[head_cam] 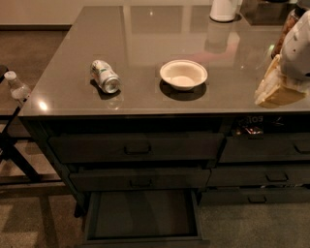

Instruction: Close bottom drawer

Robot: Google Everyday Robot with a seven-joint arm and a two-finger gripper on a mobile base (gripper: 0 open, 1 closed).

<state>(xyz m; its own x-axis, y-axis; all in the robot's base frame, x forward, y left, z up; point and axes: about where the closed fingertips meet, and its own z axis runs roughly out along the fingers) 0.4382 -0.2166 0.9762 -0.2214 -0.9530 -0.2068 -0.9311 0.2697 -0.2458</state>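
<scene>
Far to the left of the white bowl (183, 74), off the edge of the bench (145, 34), a clear plastic bottle (17, 87) with a white cap stands on a dark frame. On the bench, left of the bowl and well apart from it, a drink can (105, 76) lies on its side with its silvery end turned toward the camera. The bowl itself sits upright near the middle of the bench, and its pale inside and the outside of its front wall show. Below the bowl, in the front of the bench, two wide drawers (138, 147) are shut one above the other. Under them the bottom drawer (140, 215) is pulled well out toward the camera, and its inside shows only a plain dark floor. Behind the bowl and to its right, a white container (224, 9) stands at the far edge of the bench. Lower right of the bowl, narrower dark drawers (265, 175) are shut. Far right of the bowl, the end effector (277, 91) hangs over the front edge of the bench, pale yellow beneath a white arm (298, 46). I cannot tell whether it is open or closed; it is well apart from the bottom drawer.
</scene>
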